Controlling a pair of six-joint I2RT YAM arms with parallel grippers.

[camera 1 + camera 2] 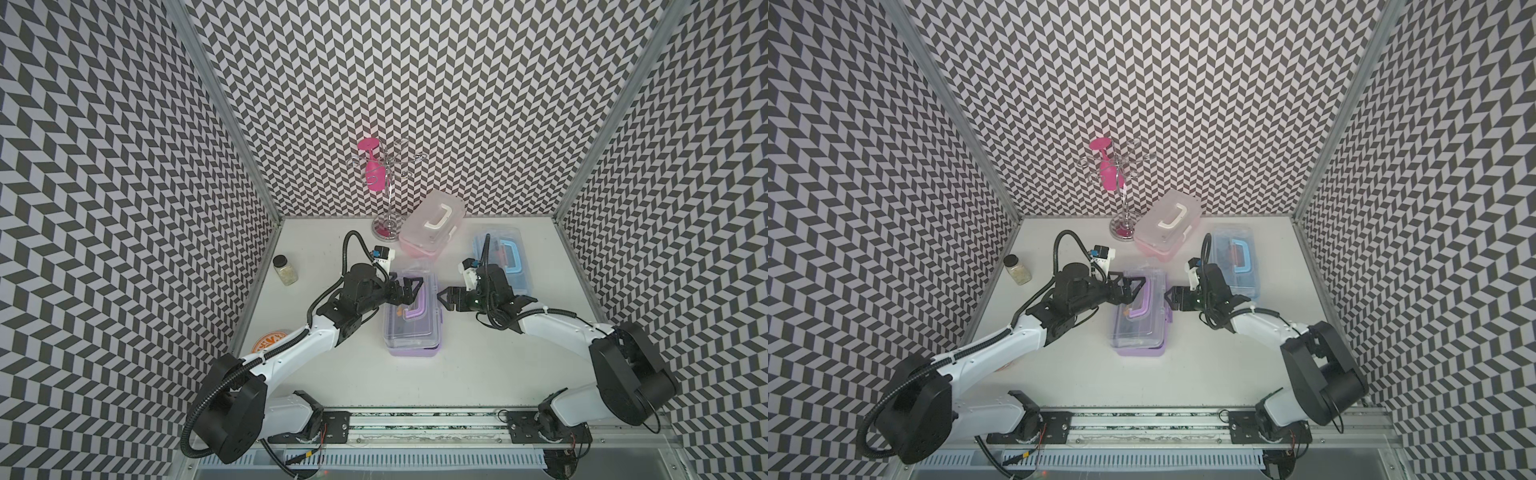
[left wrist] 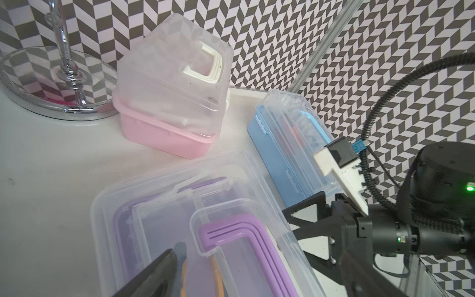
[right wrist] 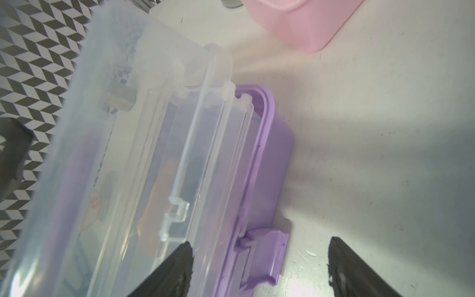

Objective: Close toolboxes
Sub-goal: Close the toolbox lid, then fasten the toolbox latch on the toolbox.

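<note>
Purple toolbox (image 1: 411, 332) smooth, glossy plastic; stand (image 1: 385, 230) polished, mirror-bright metal.

Purple toolbox (image 2: 180, 218) lies nearest, pink toolbox (image 2: 164, 133) and blue toolbox (image 2: 280, 159) beyond it.

On the white worktop (image 1: 478, 374), near its left edge: small glass jar (image 1: 285, 270) with a black cap, pale contents inside. By the back edge, left of middle: chrome hanger stand (image 1: 388, 199) on a round mirrored base, with a pink stemmed glass (image 1: 372, 172) hung upside down from one hook. Toward the front-left corner: round orange disc (image 1: 269, 340), partly hidden. All round, black-and-white chevron walls (image 1: 415, 83).
</note>
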